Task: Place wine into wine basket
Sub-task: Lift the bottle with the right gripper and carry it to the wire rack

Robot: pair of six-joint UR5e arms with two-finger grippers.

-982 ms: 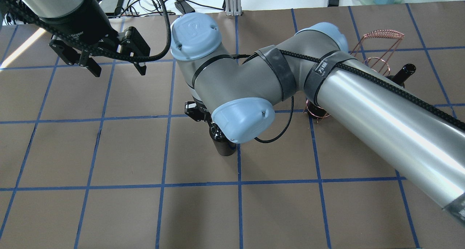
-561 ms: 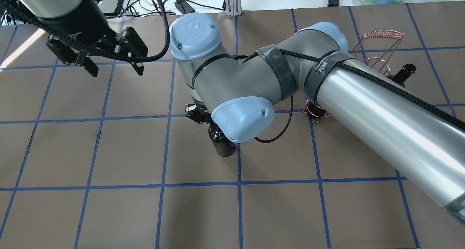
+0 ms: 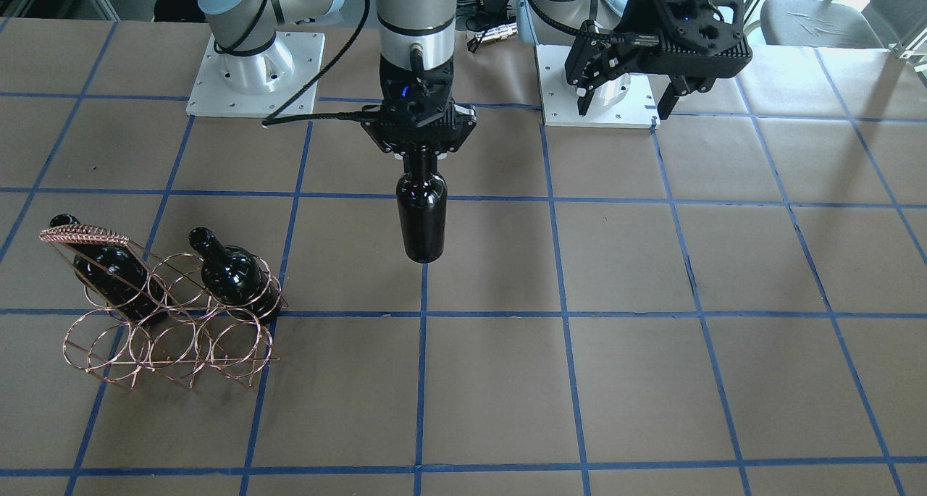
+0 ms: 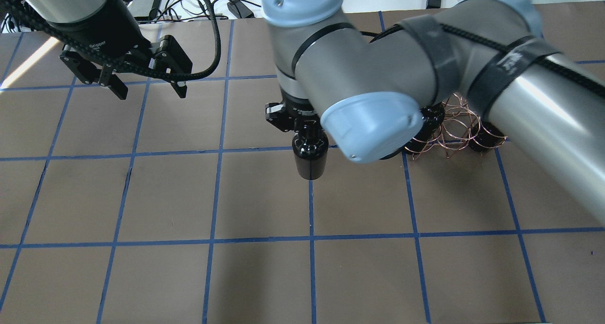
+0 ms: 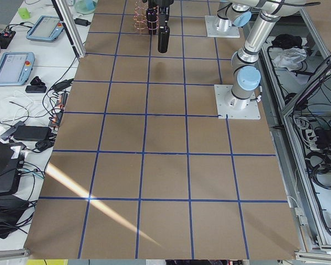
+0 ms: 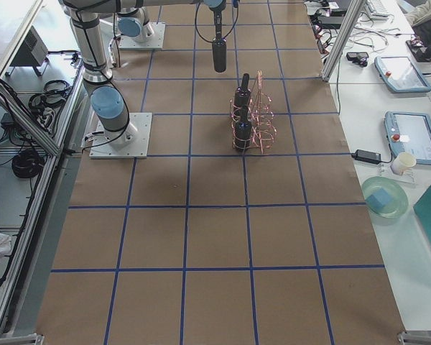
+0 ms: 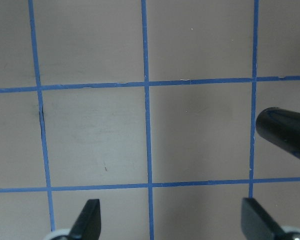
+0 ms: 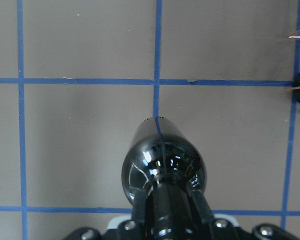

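Note:
My right gripper is shut on the neck of the wine, a dark glossy bottle that hangs upright above the table near its middle. It also shows in the overhead view, where the gripper is partly under the arm's blue joint cap. In the right wrist view the bottle fills the centre below the fingers. The copper wire wine basket stands apart on the robot's right and is partly hidden in the overhead view. My left gripper is open and empty, high on the left side.
Two other dark bottles stand in the basket's loops. The brown table carries a blue tape grid. The left wrist view shows the hanging bottle's base at its right edge.
My right arm has risen and swung toward the basket side, carrying the wine up off the table. The left gripper has hardly moved.

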